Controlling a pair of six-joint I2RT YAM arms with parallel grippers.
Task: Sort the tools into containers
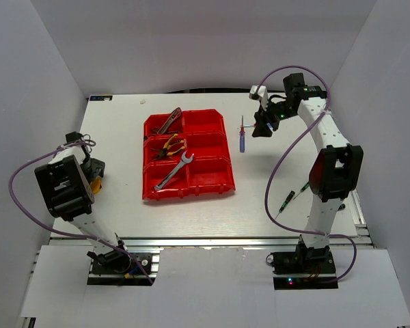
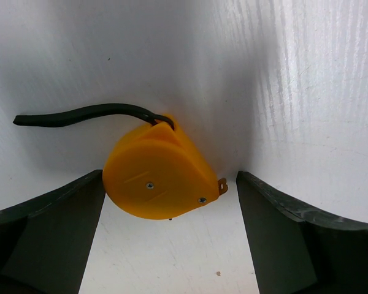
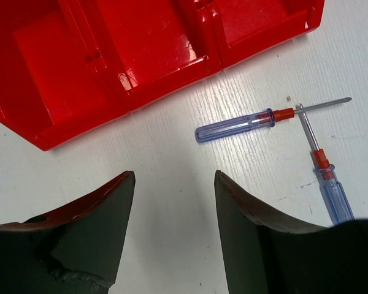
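We see glossy red bins: red-black pliers far-left, yellow-handled pliers middle-left, silver wrench slanted near-left | two blue screwdrivers, clear handles, red collars, steel shafts crossed on the white table beside the bins | right gripper partly open, empty, just above them | left gripper parted around a smooth orange teardrop piece with a black strap

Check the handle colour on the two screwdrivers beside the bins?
Handles are translucent blue, collars red; the right wrist view shows it best.
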